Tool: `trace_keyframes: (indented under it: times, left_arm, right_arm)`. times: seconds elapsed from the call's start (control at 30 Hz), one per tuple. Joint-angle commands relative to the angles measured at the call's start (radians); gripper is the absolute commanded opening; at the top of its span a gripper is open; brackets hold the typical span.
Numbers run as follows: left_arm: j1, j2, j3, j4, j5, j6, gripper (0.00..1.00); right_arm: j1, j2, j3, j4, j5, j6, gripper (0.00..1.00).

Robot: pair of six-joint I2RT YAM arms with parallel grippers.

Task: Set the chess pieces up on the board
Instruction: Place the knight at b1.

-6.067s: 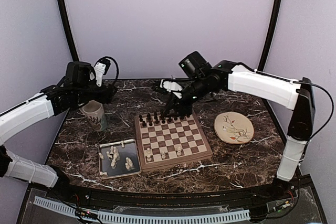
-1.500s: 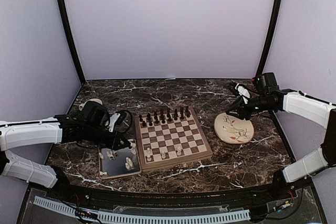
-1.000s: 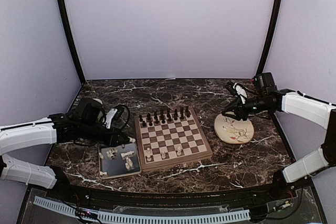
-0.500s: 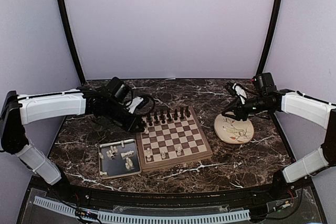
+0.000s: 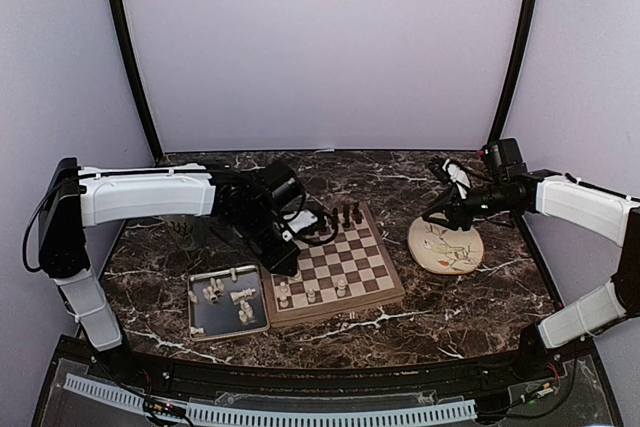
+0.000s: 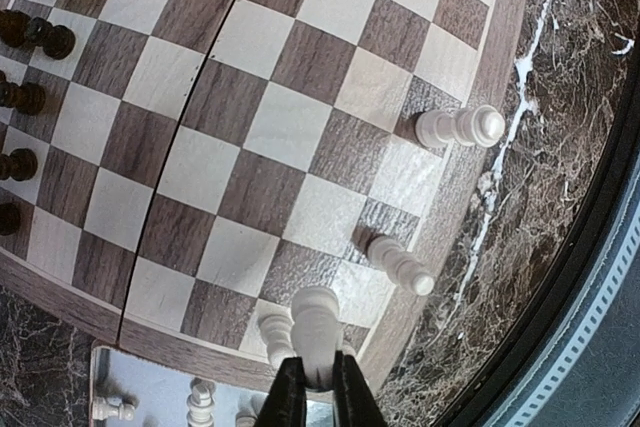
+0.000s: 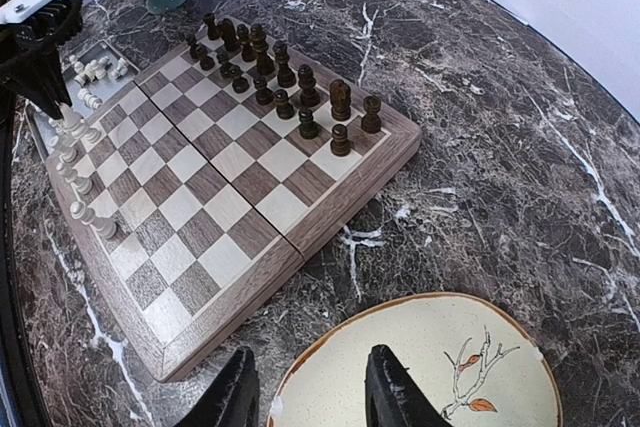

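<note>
Where dark pieces stand, the board shows tan-and-brown checks.

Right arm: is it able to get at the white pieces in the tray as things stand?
Probably not cleanly. The right gripper hovers open over the plate, and the tray lies beyond the board on the opposite side, with the left arm stretched over the board's tray-side edge.

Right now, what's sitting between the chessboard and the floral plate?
Nothing: only bare marble tabletop separates the board from the plate. The right wrist view shows that stretch most clearly, and the top view agrees.
</note>
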Motion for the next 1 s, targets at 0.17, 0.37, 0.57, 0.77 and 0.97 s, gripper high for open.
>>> trace_keyframes:
  times: [0.17,0.37,0.57,0.77,0.97]
  left_arm:
    - [-0.054,0.045,0.113,-0.166,-0.003,0.040,0.00]
    - [-0.084,0.083,0.137,-0.203,-0.030,0.042,0.00]
    - [-0.098,0.113,0.161,-0.214,-0.019,0.044,0.00]
    - [-0.102,0.137,0.166,-0.211,-0.013,0.044,0.00]
    - [-0.105,0.146,0.162,-0.217,-0.017,0.045,0.00]
  right_arm:
    - [0.002,0.010,-0.006,0.010,0.008,-0.019,0.37]
    - [0.003,0.011,-0.006,0.009,0.007,-0.022,0.37]
    - [0.003,0.012,-0.006,0.007,0.009,-0.024,0.37]
    - [0.003,0.011,-0.007,0.006,0.012,-0.026,0.37]
    - [0.002,0.015,-0.006,0.007,0.011,-0.027,0.38]
